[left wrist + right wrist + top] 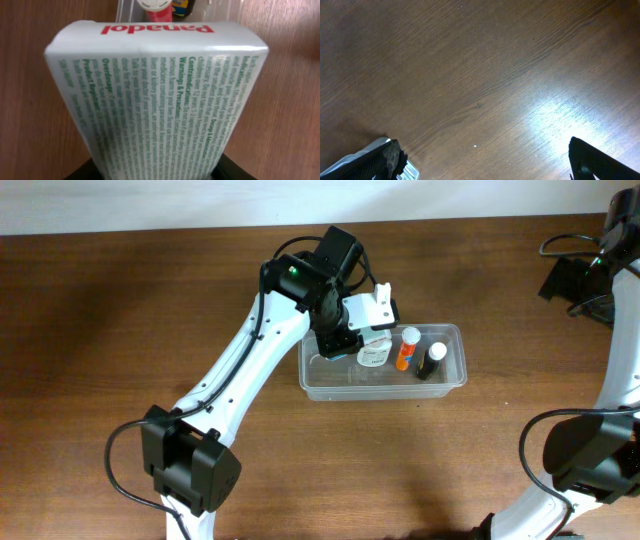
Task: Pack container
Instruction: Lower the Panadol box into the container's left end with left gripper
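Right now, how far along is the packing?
Done: a clear bottle, an orange bottle and a black bottle are in the container. In hand: the left pincer is shut on the Panadol box, held at the container's left end. Left: lower and release the box, it seems. The right pincer hangs open over the table, holding nothing.

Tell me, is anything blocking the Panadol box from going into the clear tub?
Nothing visible does. The left end effector holds the box over the tub's bare left end; the three bottles stand further right.
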`<control>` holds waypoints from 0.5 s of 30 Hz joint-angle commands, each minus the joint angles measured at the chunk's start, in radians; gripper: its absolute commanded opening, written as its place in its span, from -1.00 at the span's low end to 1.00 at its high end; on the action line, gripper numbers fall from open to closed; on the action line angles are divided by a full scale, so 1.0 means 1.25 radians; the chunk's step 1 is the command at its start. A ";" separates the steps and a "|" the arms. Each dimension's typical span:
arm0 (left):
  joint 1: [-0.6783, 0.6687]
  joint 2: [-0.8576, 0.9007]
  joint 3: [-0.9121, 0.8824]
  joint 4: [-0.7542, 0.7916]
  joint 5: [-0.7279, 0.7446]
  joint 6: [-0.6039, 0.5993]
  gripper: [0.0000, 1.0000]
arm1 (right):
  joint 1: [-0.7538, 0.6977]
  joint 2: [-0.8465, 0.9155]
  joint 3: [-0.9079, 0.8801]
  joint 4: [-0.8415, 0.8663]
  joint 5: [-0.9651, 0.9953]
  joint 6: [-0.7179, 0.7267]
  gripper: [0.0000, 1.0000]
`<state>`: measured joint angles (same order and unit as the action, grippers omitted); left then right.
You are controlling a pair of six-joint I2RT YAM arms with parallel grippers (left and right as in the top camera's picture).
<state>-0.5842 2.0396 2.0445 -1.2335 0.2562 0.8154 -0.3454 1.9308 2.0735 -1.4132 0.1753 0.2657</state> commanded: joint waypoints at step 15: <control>-0.045 0.042 0.011 -0.011 0.038 0.082 0.14 | -0.002 -0.008 -0.004 0.000 0.004 0.006 0.97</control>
<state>-0.6163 2.0544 2.0445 -1.2423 0.2886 0.8993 -0.3454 1.9308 2.0735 -1.4132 0.1753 0.2661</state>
